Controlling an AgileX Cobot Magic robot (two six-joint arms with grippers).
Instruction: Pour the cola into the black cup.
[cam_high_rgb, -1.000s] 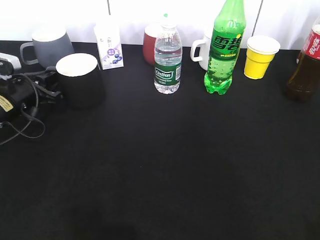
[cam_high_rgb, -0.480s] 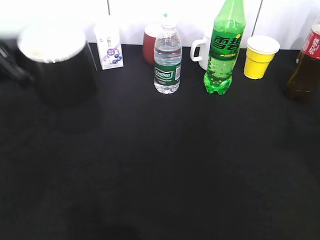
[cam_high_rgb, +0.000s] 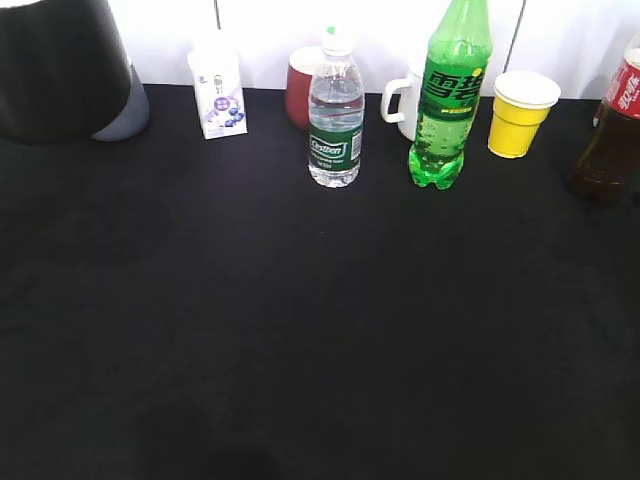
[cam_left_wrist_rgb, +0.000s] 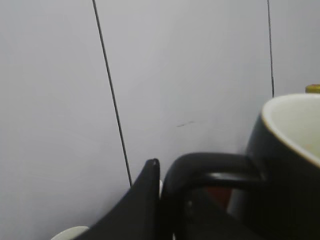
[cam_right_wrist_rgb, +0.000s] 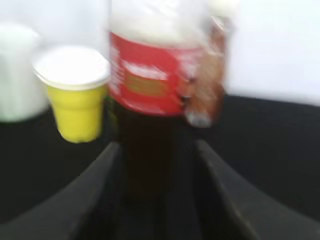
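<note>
The black cup hangs in the air at the top left of the exterior view, large and close to the camera. In the left wrist view my left gripper is shut on the black cup's handle, and the cup's white inside shows at the right. The cola stands on the table at the far right edge. In the right wrist view the cola stands between the open fingers of my right gripper, with a gap at the right finger. Neither gripper shows in the exterior view.
The grey mug peeks out behind the lifted cup. Along the back stand a small carton, a red mug, a water bottle, a white mug, a green soda bottle and a yellow paper cup.
The black cup has been lifted off the table and carried up and to the left. The left gripper and arm have left the exterior view. The cola has not moved.
</note>
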